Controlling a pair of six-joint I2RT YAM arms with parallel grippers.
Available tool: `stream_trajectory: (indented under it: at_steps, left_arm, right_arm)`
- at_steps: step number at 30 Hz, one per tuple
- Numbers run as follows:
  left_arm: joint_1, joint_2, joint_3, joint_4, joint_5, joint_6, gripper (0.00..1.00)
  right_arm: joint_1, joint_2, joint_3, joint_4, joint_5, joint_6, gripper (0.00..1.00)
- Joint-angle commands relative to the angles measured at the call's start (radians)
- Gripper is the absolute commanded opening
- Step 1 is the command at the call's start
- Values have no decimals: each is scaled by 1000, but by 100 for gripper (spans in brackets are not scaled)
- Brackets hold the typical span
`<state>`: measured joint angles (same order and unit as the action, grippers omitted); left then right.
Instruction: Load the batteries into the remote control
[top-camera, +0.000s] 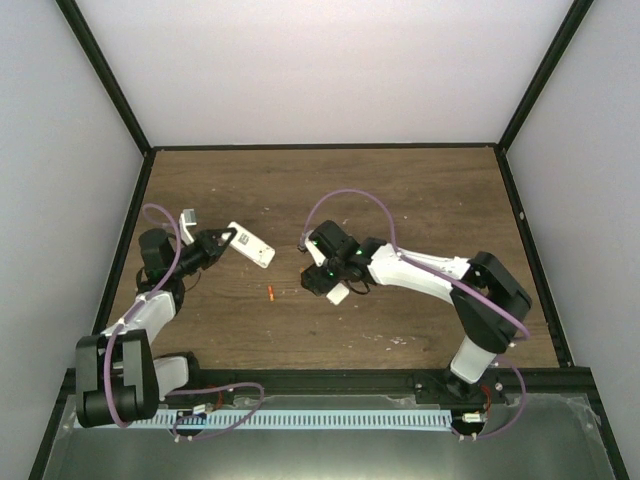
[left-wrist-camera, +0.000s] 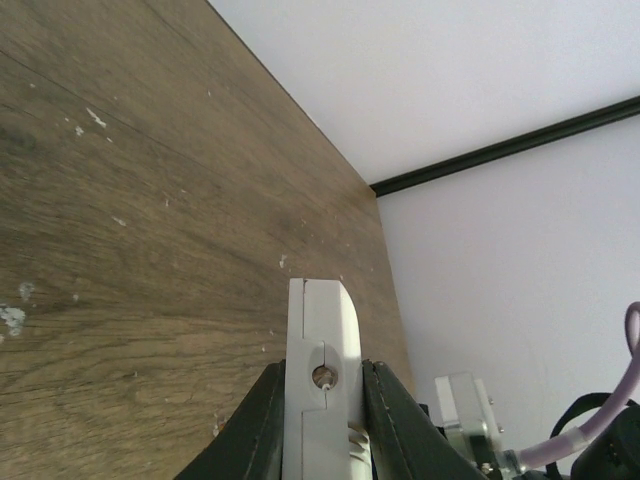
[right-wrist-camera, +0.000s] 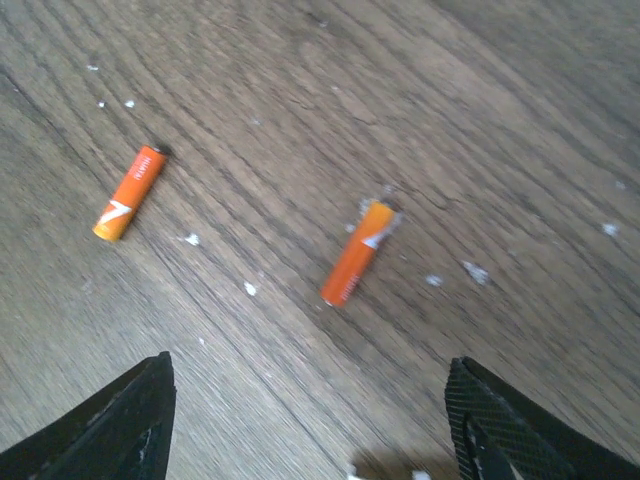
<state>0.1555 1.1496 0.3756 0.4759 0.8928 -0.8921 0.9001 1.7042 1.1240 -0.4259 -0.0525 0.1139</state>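
Observation:
My left gripper (top-camera: 226, 241) is shut on the white remote control (top-camera: 251, 245) and holds it up off the table. In the left wrist view the remote (left-wrist-camera: 322, 345) stands edge-on, clamped between my two dark fingers (left-wrist-camera: 262, 425). Two orange batteries lie apart on the wood in the right wrist view, one to the left (right-wrist-camera: 130, 192) and one in the middle (right-wrist-camera: 358, 253). My right gripper (right-wrist-camera: 312, 440) hovers above them, open wide and empty. The top view shows one battery (top-camera: 271, 293) left of my right gripper (top-camera: 316, 272).
A small white cover piece (top-camera: 338, 293) lies by the right gripper. Pale specks (right-wrist-camera: 476, 271) dot the brown wooden table (top-camera: 420, 200). A black frame and white walls close the table in on three sides.

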Motion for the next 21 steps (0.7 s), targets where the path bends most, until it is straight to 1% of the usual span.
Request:
stream_trajectory:
  at_steps: [1,4,7,9,14,21]
  left_arm:
    - [79,-24,-40,2,80,7,0]
    - [110,-22,-64,39,109,-20,0]
    - [113,-25,-69,38,112,-24,0]
    - [114,-25,-72,39,107,-25,0]
    - [116,-12,-76,58,115,-36,0]
    - [129,-4,-73,54,119,-34,0]
  right_arm:
    - [34,69,99,-58,12,47,65]
    - [34,93,131,-64,31,65,61]
    - [33,120,170,-84,16,62,54]
    - [34,142,199,-101,12,61,51]
    - [36,183,228,-124,52,95,43]
    - [58,209,284,-124,-19,74,41]
